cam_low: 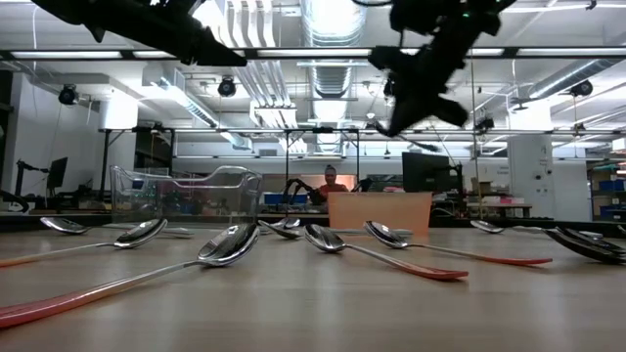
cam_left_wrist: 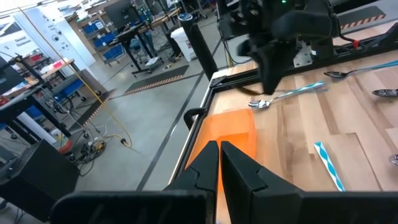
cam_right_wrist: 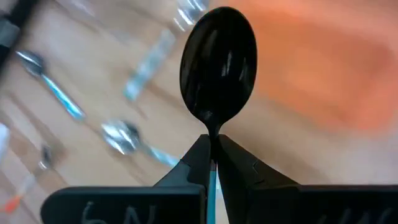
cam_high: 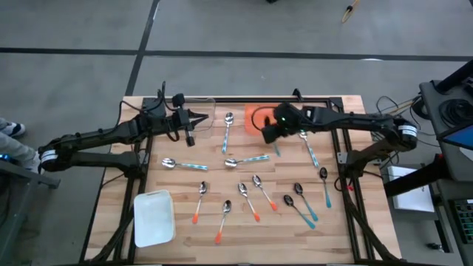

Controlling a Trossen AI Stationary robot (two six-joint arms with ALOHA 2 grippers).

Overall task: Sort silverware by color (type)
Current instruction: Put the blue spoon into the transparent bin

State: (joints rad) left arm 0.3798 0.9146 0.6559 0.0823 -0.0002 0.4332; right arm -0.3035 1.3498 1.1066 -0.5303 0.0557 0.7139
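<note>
My right gripper (cam_right_wrist: pixel 212 144) hangs above the table beside the orange container (cam_high: pixel 255 117), shut on a dark-bowled spoon (cam_right_wrist: pixel 217 68) with a teal handle. My left gripper (cam_left_wrist: pixel 219 158) is shut on nothing and is held in the air next to the clear container (cam_high: pixel 203 109), pointing toward the orange one (cam_left_wrist: pixel 227 134). The other silverware lies flat on the wood. Several spoons with light-blue handles (cam_high: pixel 227 131) lie in the middle. Several with orange handles (cam_high: pixel 249 201) lie nearer the front edge. Three dark ones with teal handles (cam_high: pixel 325 185) lie at the front right. My right gripper pinches the spoon's neck (cam_right_wrist: pixel 213 135), just behind the dark bowl, between its two fingertips. The bowl sticks out past the fingertips, and the teal handle (cam_right_wrist: pixel 212 180) sticks out on the other side, so they lie across the spoon. The spoon is lifted clear of the table.
A white tray (cam_high: pixel 154 216) lies at the front left corner. The clear container (cam_low: pixel 186 191) and the orange container (cam_low: pixel 380 210) stand along the far edge. Bare wood shows between the white tray and the orange-handled spoons.
</note>
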